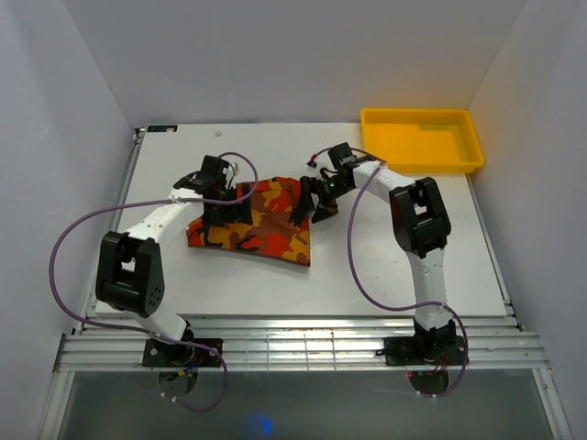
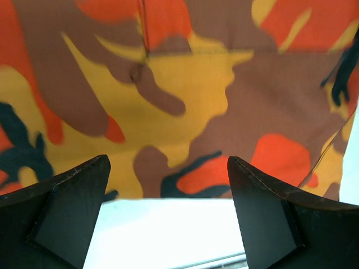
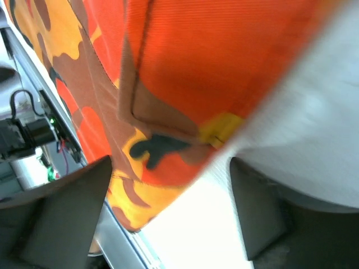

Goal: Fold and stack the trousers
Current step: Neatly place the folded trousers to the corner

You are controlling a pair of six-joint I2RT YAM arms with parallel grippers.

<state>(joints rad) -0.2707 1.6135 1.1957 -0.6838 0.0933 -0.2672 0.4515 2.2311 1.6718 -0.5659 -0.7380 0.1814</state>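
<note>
Folded camouflage trousers (image 1: 261, 227) nearer the worktop's (image 1: 385, 275) left edge, left gripper (image 2: 168, 165) and right gripper (image 3: 168, 162) poised over them (jaws apart on both).

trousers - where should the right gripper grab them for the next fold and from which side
Probably the right-hand edge of the trousers, where the cloth ends nearest the right gripper. They lie flat on the table, so only an edge offers a bite: come in low from the right, open jaws straddling that folded edge.
</note>
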